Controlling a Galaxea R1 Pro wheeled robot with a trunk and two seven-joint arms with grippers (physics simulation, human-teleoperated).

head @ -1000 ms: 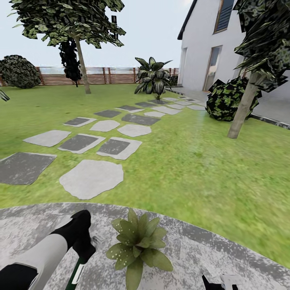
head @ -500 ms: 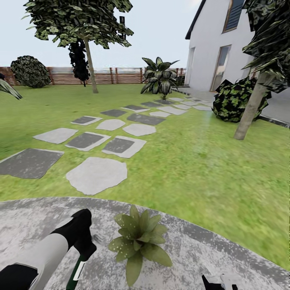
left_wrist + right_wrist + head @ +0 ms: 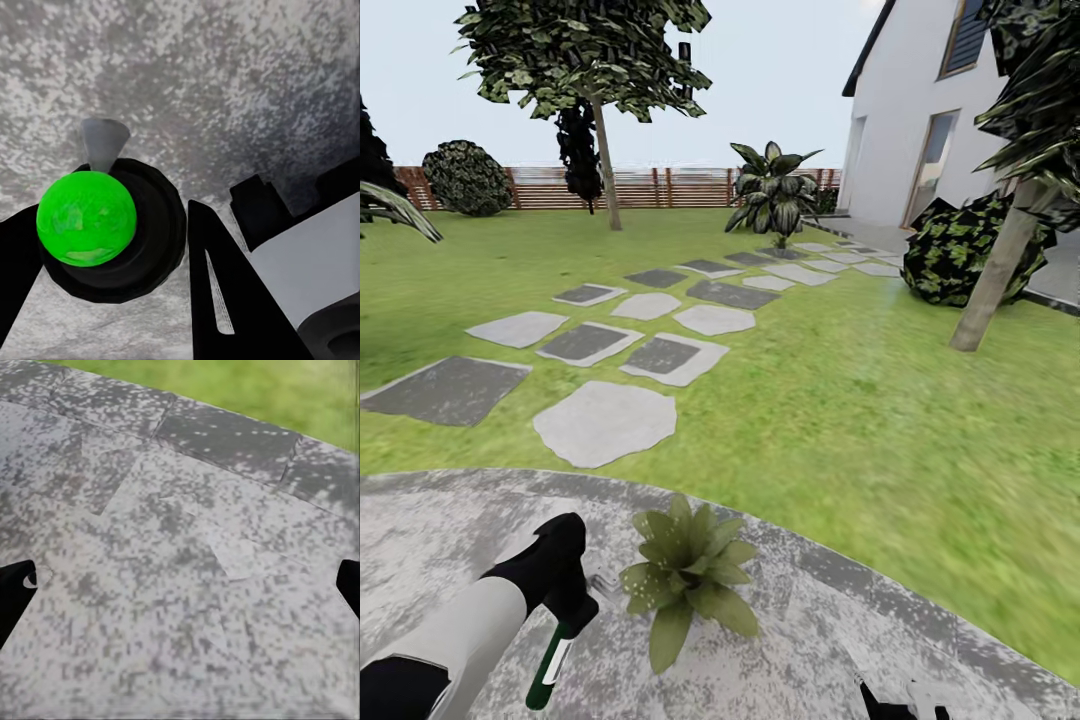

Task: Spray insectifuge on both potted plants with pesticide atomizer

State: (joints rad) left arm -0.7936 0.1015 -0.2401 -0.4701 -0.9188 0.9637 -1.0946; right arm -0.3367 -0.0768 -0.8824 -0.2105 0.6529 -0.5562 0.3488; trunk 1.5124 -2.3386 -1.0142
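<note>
On the round grey paved patio (image 3: 450,530) of the garden, one potted plant (image 3: 685,575), a low rosette of pointed green leaves, stands just in front of me. My left gripper (image 3: 567,612) is shut on the pesticide atomizer (image 3: 549,660), a slim dark green bottle with a white label, held just left of the plant. In the left wrist view the atomizer (image 3: 86,217) appears end-on as a bright green round between the black fingers (image 3: 217,292), its pale grey spray head toward the paving. My right gripper (image 3: 905,703) hangs low at the right, open (image 3: 180,592) over bare paving.
Lawn (image 3: 840,420) with grey stepping stones (image 3: 605,420) stretches ahead to a brown slatted fence (image 3: 660,187). A tree trunk (image 3: 992,285) and dark bush (image 3: 960,250) stand at the right by the white house (image 3: 920,120). A broad-leaved plant (image 3: 775,195) grows beside the path.
The whole picture has shifted right, so the camera has turned left. The left gripper keeps its hold on the atomizer beside the plant; the right gripper stays open.
</note>
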